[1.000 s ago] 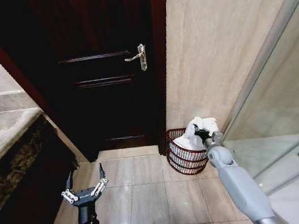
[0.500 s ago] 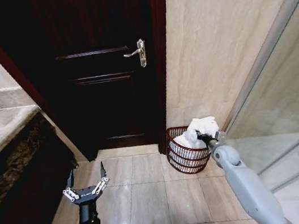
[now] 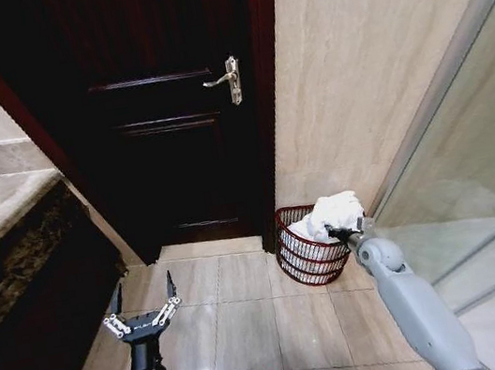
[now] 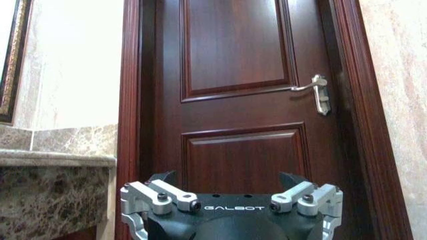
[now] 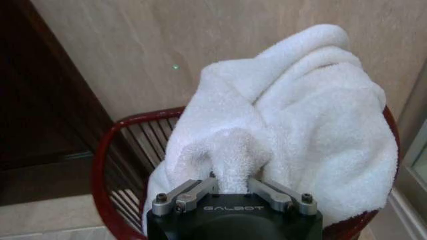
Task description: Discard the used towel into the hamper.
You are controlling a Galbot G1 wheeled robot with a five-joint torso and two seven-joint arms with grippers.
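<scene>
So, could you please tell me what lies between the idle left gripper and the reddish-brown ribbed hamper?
In the head view, only bare beige floor tiles separate the open left gripper from the hamper.

towel (image 3: pixel 333 212): you've got a white, fluffy terry one here, bunched into a loose heap with soft folds, not spread out at all
towel pose: you can see it piled high over the hamper's opening, the bulk standing above the rim, with one fold pinched up into a little peak
towel position: it hangs down on the side nearest the glass panel, covering that part of the rim
hamper (image 3: pixel 301 257): small round basket for you, dark reddish-brown, thin ribs with gaps, tapering to the base
hamper pose: upright on the tiled floor
hamper spot: tucked in the corner against the beige wall, just beside the dark wooden door frame
hamper inside: on the door side, bare ribs show
</scene>
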